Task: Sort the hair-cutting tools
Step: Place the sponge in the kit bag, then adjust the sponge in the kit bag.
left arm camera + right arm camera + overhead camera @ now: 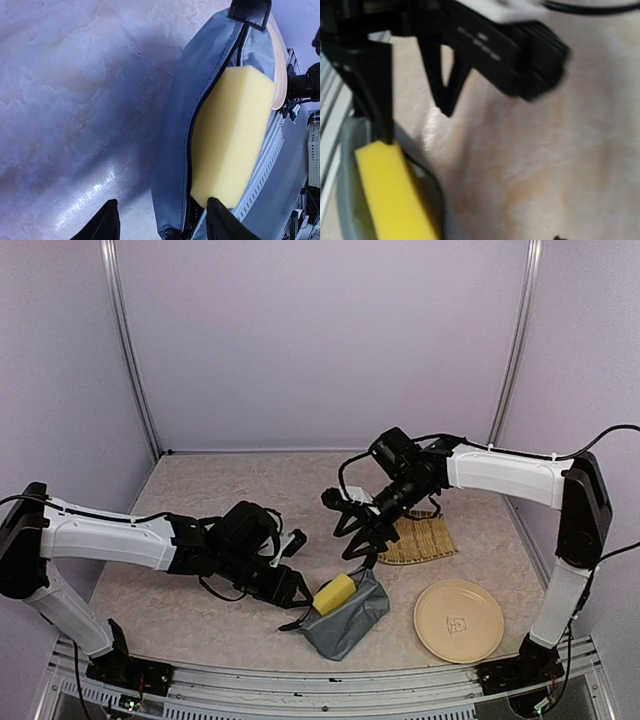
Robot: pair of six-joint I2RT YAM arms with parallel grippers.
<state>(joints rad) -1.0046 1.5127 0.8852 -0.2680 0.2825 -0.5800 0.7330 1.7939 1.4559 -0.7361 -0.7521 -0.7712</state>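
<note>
There are two robot arms, a left arm point(100, 535) and a right arm point(500, 472). There are two grippers, the left gripper point(162, 222) and the right gripper point(415, 125). There is one yellow sponge point(334, 593), one grey-blue pouch point(352, 628), one round plate point(459, 621) and one woven mat point(422, 540).

No legible text, small unreadable emblem point(459, 623) at centre of beige plate point(436, 602)

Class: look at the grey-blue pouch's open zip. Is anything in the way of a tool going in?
Yes: a yellow sponge sits in the open mouth of the pouch, sticking out and filling much of it. The left gripper stands open at one end.
</note>
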